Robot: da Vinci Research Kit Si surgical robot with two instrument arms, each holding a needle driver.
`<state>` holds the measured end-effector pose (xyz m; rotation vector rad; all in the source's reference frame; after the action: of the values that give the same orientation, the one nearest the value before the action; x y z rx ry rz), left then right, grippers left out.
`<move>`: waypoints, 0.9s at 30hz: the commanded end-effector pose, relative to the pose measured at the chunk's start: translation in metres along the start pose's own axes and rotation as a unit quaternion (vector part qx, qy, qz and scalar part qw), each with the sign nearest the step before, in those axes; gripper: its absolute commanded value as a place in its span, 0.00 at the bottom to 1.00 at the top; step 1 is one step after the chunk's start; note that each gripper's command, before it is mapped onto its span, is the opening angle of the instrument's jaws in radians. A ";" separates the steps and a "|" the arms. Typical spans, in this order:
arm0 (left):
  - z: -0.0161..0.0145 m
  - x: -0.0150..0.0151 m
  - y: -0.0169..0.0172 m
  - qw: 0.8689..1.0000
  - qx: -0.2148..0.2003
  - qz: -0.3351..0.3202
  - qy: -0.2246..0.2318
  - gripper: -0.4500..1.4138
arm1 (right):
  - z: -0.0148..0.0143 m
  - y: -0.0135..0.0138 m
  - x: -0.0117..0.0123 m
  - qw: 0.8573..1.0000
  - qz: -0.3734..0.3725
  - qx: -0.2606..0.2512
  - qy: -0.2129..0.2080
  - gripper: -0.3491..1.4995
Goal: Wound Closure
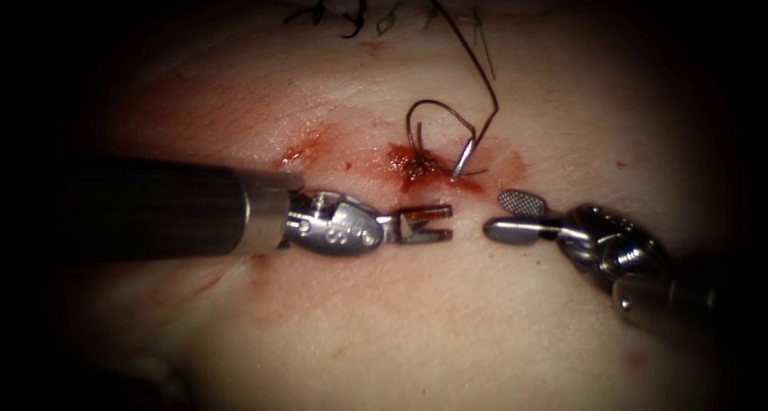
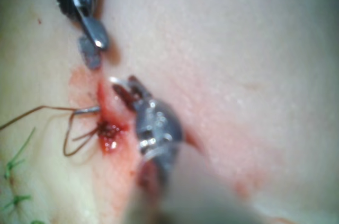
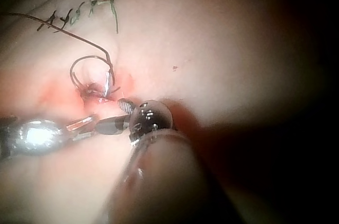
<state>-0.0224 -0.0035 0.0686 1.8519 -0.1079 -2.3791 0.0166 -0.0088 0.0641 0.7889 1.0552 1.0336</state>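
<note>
Needle [image 1: 462, 160] stuck in tissue [image 1: 336, 315] at the cut [image 1: 416, 167], thread [image 1: 480, 67] trailing. My L tool [image 1: 424, 224] & R tool [image 1: 516, 217] both gape, holding nothing. Closure hardly begun here.

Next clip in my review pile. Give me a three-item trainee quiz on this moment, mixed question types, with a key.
1. True or false: the left tool holds the needle.
2. Where is the needle? A) in the right tool; B) standing in the tissue at the red fluid, free of both tools; C) lying flat on the tissue, far from the cut.
3. Fill in: both tools hold ____, with their fingers open.

Key
1. False: its open fingers are empty.
2. B: the needle is stuck in the tissue, with the thread running up from it and looping beside it.
3. nothing
</note>
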 end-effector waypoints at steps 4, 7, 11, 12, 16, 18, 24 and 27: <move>-0.0002 0.0002 0.0011 1.000 0.001 0.000 -0.001 0.00 | 0.0009 0.0002 -0.0006 1.000 0.001 0.002 0.000 0.99; -0.0011 0.0011 0.0015 1.000 -0.007 -0.017 -0.001 0.00 | 0.0008 0.0002 -0.0006 1.000 0.001 0.002 -0.001 0.99; -0.0027 0.0033 0.0020 0.998 -0.035 -0.044 0.002 0.00 | 0.0008 0.0002 -0.0006 1.000 -0.002 0.002 -0.001 0.99; -0.0027 0.0033 0.0020 0.998 -0.035 -0.044 0.002 0.00 | 0.0008 0.0002 -0.0006 1.000 -0.002 0.002 -0.001 0.99; -0.0045 0.0059 0.0028 0.996 -0.064 -0.057 0.014 0.00 | 0.0008 0.0002 -0.0006 1.000 -0.002 0.002 -0.001 0.99; -0.0047 0.0063 0.0032 0.996 -0.069 -0.060 0.014 0.00 | 0.0008 0.0002 -0.0006 1.000 -0.002 0.002 -0.001 0.99; -0.0057 0.0082 0.0047 0.995 -0.082 -0.059 0.020 0.00 | 0.0010 0.0001 -0.0006 1.000 -0.005 0.002 0.000 0.99; -0.0063 0.0087 0.0052 0.995 -0.079 -0.059 0.016 0.00 | 0.0010 0.0000 -0.0008 1.000 -0.008 0.002 0.000 0.99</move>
<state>-0.0177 -0.0093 0.0588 1.8703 0.1925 -2.3502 0.0167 -0.0089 0.0640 0.7767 1.0612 1.0191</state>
